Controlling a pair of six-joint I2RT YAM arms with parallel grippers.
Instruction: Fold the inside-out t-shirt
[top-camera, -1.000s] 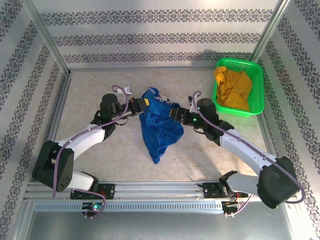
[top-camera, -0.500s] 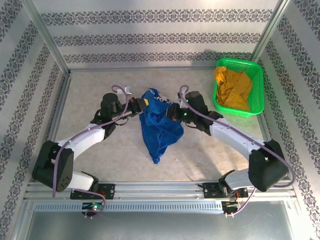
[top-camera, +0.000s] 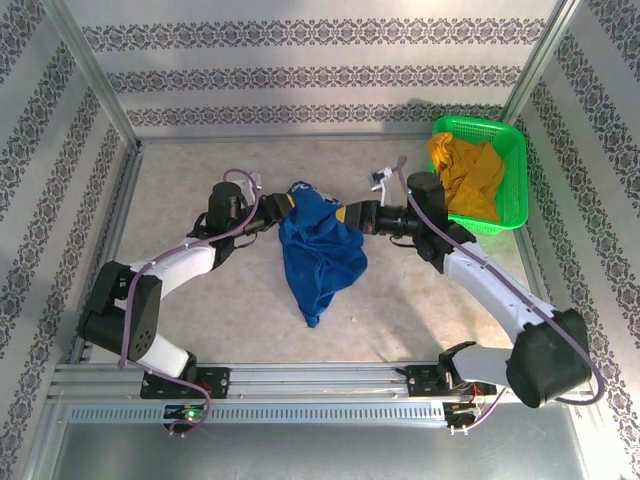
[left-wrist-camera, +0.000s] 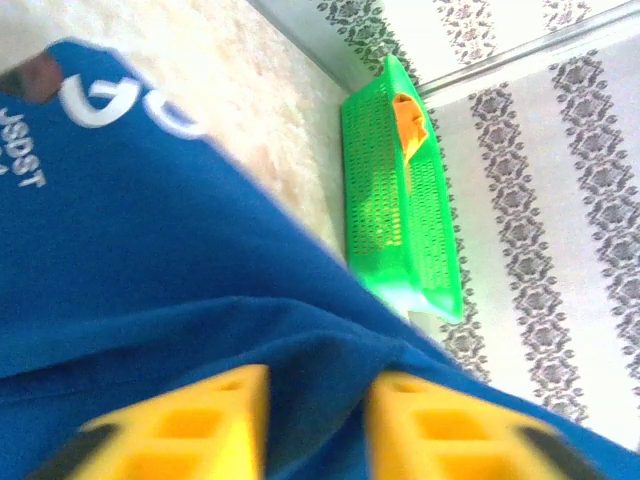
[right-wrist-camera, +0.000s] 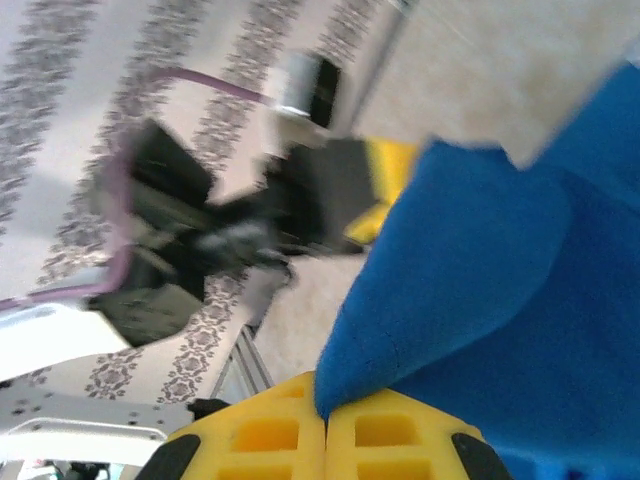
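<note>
Beige table (top-camera: 180, 200): royal-blue cotton t-shirt w/ whitish print (top-camera: 318, 255) lay bunched at centre, well left of green plastic basket (top-camera: 516, 150). Left gripper (top-camera: 287, 206) opening, right gripper (top-camera: 349, 217) clamped 1 upper edge. Judged best: once both grip, draw them apart evenly, level, till cloth spreads, then lay flat.

Nice bright even light, soft shadows on the table (top-camera: 190, 180), though both wrist views go blurry around the t-shirt (right-wrist-camera: 520, 260).

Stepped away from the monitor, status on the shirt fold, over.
Left tool opening, right tool shut on t-shirt. T-shirt bunched, strung between them, not yet folded. Green basket off right, apart.
</note>
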